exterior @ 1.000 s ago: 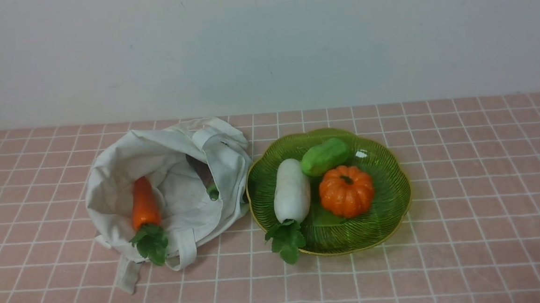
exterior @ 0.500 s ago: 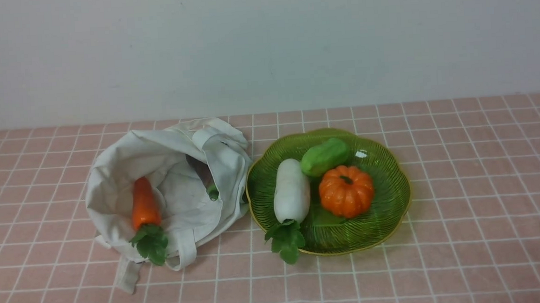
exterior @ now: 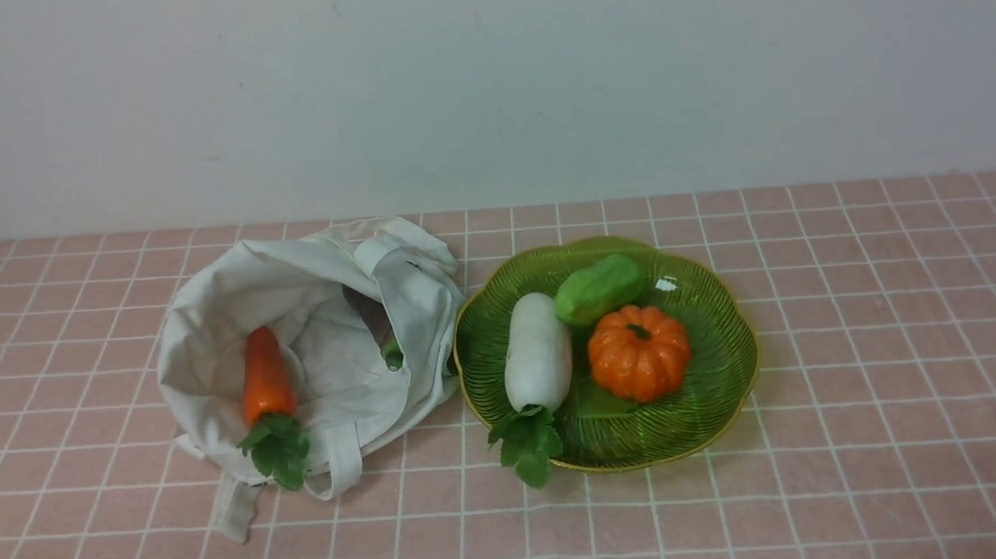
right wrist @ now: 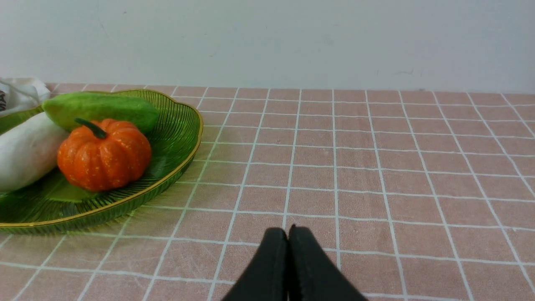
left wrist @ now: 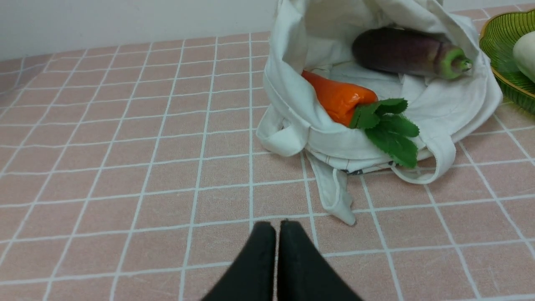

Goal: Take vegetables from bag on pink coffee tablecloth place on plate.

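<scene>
1. We find the carrot [exterior: 266, 382] lying in the open bag [exterior: 317, 282] on the left of the pink coffee tablecloth [exterior: 862, 430], its long axis running near to far, leaves [exterior: 279, 448] at the near rim.
2. The green cucumber [exterior: 599, 288] already rests on the plate [exterior: 721, 387], just right of the bag.
3. Our left gripper [left wrist: 276, 228] sits nearer, empty with jaws pressed together; the carrot lies ahead to its right.
4. Our right gripper [right wrist: 288, 234] is likewise closed and empty, right of the plate.

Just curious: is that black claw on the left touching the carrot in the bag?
Apart. The left wrist view shows the left claw shut, with bare pink cloth between it and the carrot.
</scene>
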You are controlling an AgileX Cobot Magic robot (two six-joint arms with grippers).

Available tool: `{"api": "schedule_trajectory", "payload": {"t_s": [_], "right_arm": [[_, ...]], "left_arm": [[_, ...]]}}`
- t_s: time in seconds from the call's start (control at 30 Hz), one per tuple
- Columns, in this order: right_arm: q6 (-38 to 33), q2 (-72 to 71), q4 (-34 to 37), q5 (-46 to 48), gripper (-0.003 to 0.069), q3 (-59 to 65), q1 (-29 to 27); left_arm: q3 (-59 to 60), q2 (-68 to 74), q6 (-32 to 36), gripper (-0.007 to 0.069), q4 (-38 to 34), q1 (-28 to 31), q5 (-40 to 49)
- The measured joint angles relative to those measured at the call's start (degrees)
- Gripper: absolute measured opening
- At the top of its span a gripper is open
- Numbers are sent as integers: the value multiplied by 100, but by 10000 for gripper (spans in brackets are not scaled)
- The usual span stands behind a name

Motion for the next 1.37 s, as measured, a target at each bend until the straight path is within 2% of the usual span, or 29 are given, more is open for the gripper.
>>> {"api": "schedule_trajectory", "payload": {"t_s": [1.37], "right_arm": [[0, 0, 0, 0, -15, 0, 0]], "left_arm": [[0, 0, -87, -4, 0, 0, 6]]}}
